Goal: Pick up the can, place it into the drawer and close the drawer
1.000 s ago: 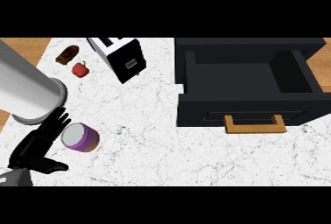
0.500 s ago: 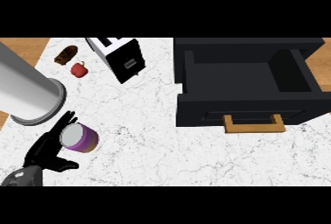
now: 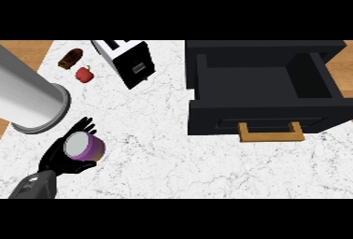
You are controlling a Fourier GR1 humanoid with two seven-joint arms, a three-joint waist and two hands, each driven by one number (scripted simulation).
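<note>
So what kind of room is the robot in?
Probably a kitchen. There's a white marble counter, a toaster standing on it, a small red pepper near the toaster, and a black drawer that is pulled open.

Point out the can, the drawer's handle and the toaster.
can [image 3: 81, 144]: head view, on its grey top face.
drawer's handle [image 3: 270, 137]: head view, on the wooden bar's middle.
toaster [image 3: 134, 67]: head view, on its black side panel.

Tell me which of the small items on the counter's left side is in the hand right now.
The purple can, cupped by the left hand. The red pepper and brown item lie untouched near the toaster.
</note>
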